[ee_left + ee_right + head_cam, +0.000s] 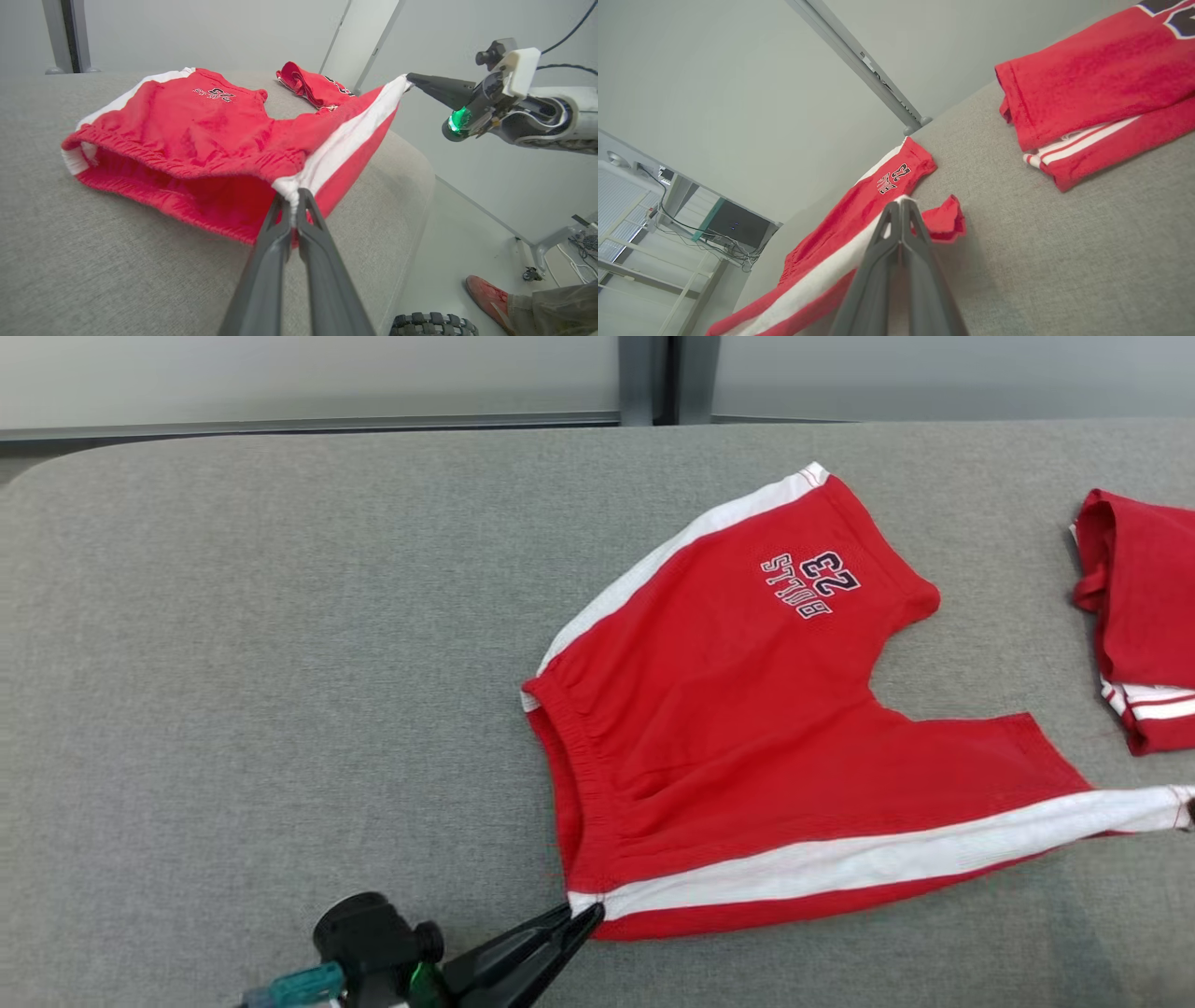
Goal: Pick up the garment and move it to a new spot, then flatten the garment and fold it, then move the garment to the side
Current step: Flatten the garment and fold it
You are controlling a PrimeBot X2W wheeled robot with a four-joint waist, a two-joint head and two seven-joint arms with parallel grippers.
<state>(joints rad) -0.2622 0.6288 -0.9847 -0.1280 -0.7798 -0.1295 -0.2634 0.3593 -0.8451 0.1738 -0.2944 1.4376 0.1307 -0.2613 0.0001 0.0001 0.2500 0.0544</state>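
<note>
The left claw (588,915) pinched the waistband corner of the red jersey shorts with white side stripes (747,728). The right claw (412,79) pinched a leg hem. The striped edge stretched between them, the rest lying on the grey fabric table (280,663) beyond.

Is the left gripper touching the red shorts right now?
Touching: left wrist view shows the left gripper shut on the red shorts at their white-striped waistband corner.

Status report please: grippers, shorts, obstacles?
Both shut: left gripper on shorts waistband corner, right gripper on leg hem. Between them, white stripe taut. Apart: second red garment.
</note>
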